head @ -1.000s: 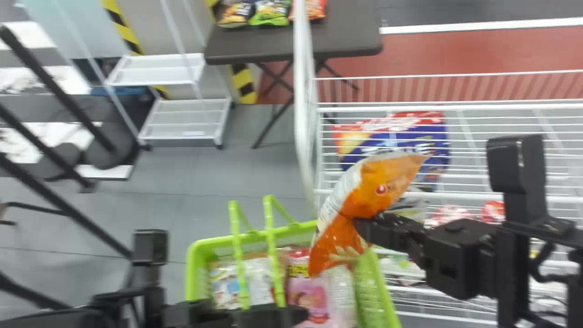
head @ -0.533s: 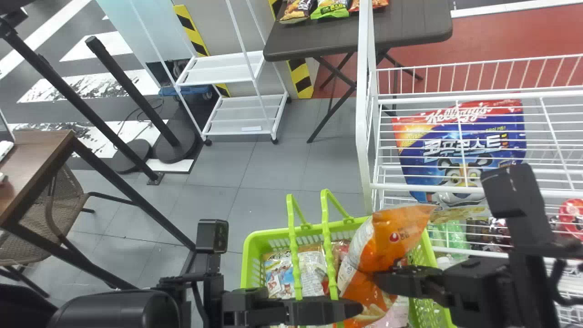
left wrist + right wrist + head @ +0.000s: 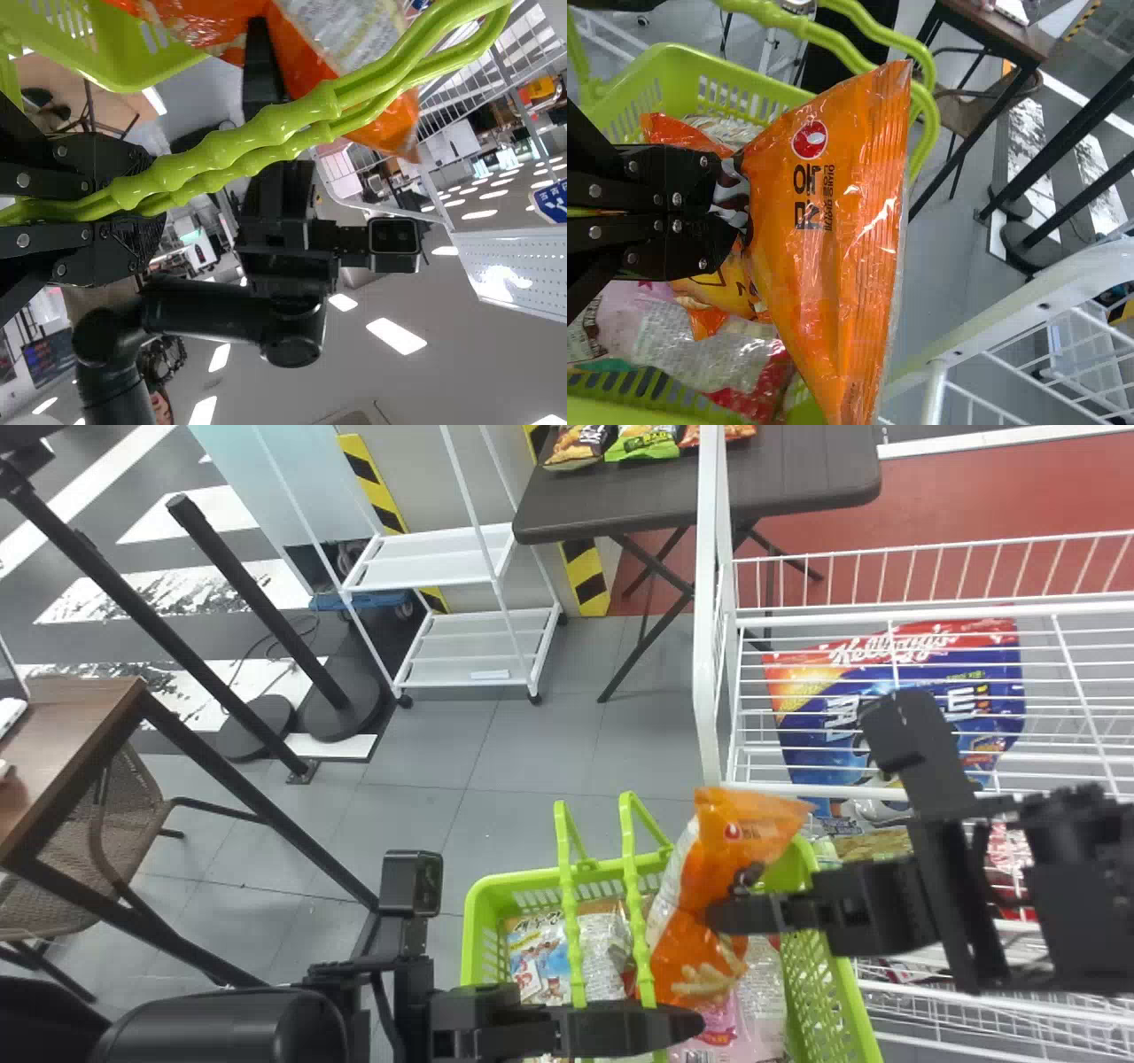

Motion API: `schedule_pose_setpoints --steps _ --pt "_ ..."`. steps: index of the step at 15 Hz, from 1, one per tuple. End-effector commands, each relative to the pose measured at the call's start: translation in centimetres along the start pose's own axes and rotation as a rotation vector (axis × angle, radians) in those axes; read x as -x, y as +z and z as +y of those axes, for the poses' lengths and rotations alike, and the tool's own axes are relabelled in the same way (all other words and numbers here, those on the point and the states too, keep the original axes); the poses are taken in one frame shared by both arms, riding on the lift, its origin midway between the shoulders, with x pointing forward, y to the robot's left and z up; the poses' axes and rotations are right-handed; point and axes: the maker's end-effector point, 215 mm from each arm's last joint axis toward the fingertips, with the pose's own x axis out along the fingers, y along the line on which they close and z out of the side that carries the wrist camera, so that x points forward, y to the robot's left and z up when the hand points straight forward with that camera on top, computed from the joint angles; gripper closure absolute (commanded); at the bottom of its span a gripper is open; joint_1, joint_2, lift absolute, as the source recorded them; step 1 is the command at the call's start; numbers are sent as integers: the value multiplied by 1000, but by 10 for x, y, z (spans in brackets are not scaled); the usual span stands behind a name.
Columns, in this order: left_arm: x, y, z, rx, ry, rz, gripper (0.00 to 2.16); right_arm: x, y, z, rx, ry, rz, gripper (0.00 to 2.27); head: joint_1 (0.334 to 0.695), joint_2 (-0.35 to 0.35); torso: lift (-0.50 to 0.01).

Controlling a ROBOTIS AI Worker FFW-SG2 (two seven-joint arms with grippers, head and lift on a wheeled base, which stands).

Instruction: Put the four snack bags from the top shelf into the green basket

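The right gripper (image 3: 731,204) pinches an orange-and-white plastic snack bag (image 3: 687,939) above the far right corner of the green plastic basket (image 3: 478,939); the left gripper (image 3: 146,208) clamps its looped handles (image 3: 257,133). Released there, the bag could topple outside.

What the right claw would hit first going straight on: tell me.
Past the orange snack bag in the right claw, probably the basket handles, next in line in the head view; depth is unclear, so it might pass them.
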Motion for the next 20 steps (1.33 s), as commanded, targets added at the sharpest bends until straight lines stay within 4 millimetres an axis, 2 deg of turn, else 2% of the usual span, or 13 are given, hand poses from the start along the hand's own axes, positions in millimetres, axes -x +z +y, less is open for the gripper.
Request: schedule_pose_setpoints --steps 1,2,7,9,11,12,13,15,16,17,18,20 --pt "0 1 -2 -1 -11 2 2148 2 1 2 -17 26 -3 296 695 350 0" --pt "-1 1 -2 -2 -12 3 2148 7 6 6 -29 52 -18 -2 695 350 0" --pt "-2 4 -3 -6 -14 4 2148 28 21 20 -21 107 -76 46 695 350 0" --pt "-1 5 0 -2 -14 0 2148 49 28 24 7 94 -135 46 695 350 0" --pt "-1 7 2 1 -16 -5 2148 83 40 23 48 37 -233 46 695 350 0" --pt "-1 7 2 2 -19 -7 2148 99 41 13 70 -32 -267 46 695 350 0" --pt "-2 7 1 7 -27 -10 2148 110 32 -8 74 -132 -281 46 695 331 0" --pt "-1 8 2 5 -28 -10 2148 119 -1 -63 11 -302 -249 46 695 277 0" --pt "-1 8 2 6 -28 -11 2148 122 -25 -96 -36 -402 -212 46 695 241 0" --pt "0 7 3 9 -27 -12 2148 129 -34 -130 -56 -512 -236 46 695 172 0" --pt "0 7 4 12 -25 -14 2148 149 -8 -159 -6 -617 -380 46 695 135 0" --pt "2 7 5 17 -23 -19 2148 188 17 -188 82 -741 -587 46 695 42 0"
